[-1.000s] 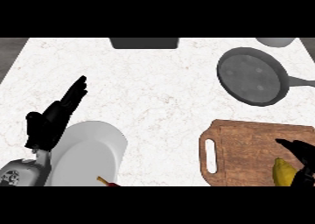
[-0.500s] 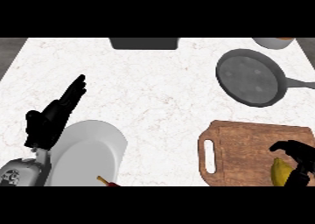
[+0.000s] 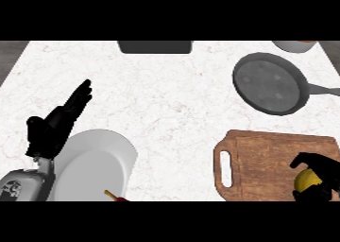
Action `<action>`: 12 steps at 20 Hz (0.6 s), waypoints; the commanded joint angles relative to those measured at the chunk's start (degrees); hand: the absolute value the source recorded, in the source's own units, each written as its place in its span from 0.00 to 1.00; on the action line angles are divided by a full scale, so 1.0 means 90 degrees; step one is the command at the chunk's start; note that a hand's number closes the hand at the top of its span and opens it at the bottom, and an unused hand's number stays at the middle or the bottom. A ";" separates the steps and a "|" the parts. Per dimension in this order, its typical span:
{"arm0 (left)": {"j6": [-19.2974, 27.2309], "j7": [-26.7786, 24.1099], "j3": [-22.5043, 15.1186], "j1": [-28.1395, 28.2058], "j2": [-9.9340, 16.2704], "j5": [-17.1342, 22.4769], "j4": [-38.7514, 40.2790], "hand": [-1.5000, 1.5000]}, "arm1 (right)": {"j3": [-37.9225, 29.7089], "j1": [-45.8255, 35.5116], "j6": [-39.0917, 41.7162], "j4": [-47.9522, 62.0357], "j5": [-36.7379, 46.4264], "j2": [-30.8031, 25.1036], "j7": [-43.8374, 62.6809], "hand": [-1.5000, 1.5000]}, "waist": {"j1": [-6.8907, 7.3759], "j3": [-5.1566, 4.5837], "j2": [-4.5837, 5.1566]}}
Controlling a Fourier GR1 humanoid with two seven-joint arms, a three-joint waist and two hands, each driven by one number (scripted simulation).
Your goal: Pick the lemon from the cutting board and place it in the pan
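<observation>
Right hand (image 3: 325, 171): curled round lemon (image 3: 307, 179), near right of cutting board (image 3: 270, 156).
Left hand (image 3: 58, 124): spread, resting left.
Risk: lemon may slip out on the carry to the far pan (image 3: 269, 83).

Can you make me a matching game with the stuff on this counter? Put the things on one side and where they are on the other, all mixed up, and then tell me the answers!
Things:
1. pan
2. lemon
3. plate
4. cutting board

Places or states:
A. bottom left, beside the open left hand
B. wooden, under the lemon, bottom right
C. yellow, with the right hand curled over it
D. dark and round, top right, nothing in it

Right pairs: 1-D, 2-C, 3-A, 4-B
</observation>
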 commanded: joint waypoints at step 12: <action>0.0009 -0.0092 -0.0213 0.0056 -0.0324 -0.0268 0.0080 0.50 | 0.1421 -0.1572 -0.2091 -0.2867 0.3147 0.1589 0.0099 1.00 | 0.0137 0.0078 -0.0014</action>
